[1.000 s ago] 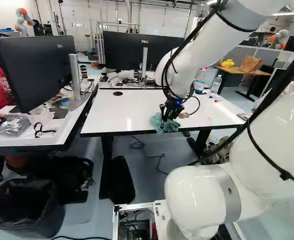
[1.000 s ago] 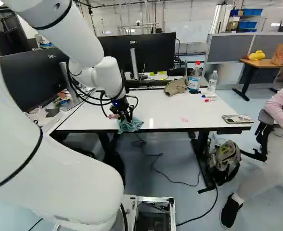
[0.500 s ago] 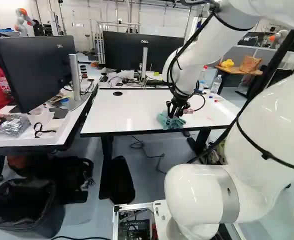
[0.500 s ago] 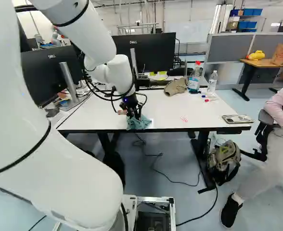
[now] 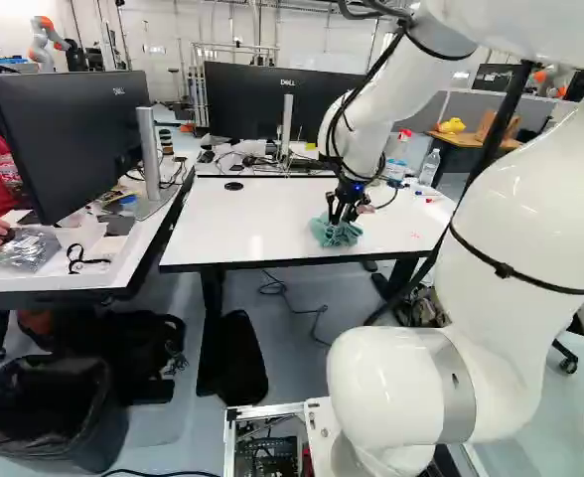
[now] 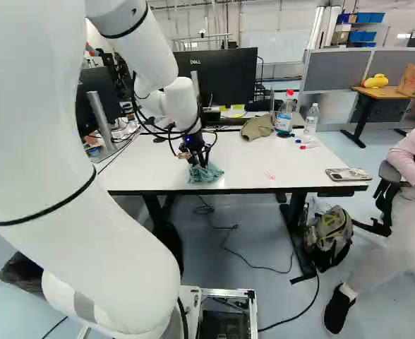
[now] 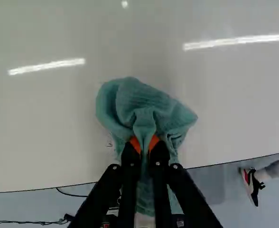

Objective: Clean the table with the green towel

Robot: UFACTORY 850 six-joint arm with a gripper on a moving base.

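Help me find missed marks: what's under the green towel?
White tabletop shows around the green towel, with a small mark close beside it. Anything underneath is covered and can't be seen.

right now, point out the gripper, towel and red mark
Gripper (image 7: 144,144), wrist view: midway between its fingertips.
Towel (image 7: 137,102), wrist view: the bunched folds ahead of the gripper.
Red mark (image 6: 269,175), right base view: the middle of its strokes.
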